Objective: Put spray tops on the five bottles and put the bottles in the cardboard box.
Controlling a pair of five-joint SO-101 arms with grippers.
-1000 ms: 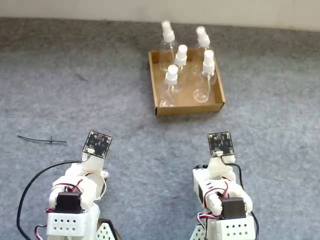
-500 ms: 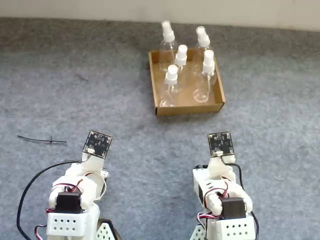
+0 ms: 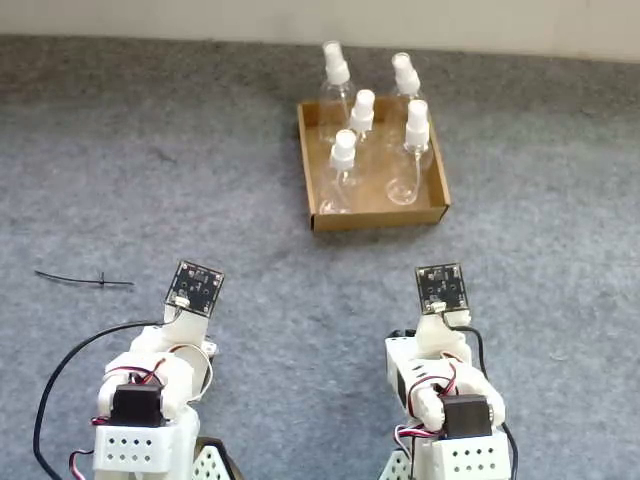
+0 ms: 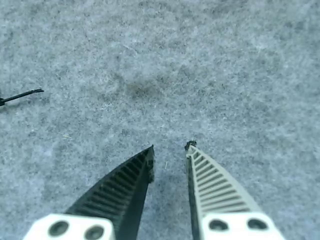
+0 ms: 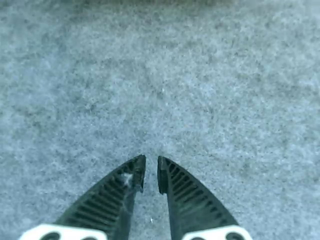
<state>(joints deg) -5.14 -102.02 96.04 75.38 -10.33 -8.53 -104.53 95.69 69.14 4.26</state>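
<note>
**Five capped bottles in box; both grippers empty**

Left gripper (image 4: 169, 147): fingers slightly parted, holding nothing.
Right gripper (image 5: 151, 165): fingers nearly closed, holding nothing.
Cardboard box (image 3: 380, 217): well ahead of both grippers.
Five bottles (image 3: 341, 180): upright in it, each with a white spray top (image 3: 344, 147).

Robotics lab bench. Grey felt mat (image 3: 200, 190) covers the table; left arm (image 3: 150, 385) and right arm (image 3: 440, 385) show bare servos, loose wiring. Stray cable tie (image 3: 85, 279).
</note>
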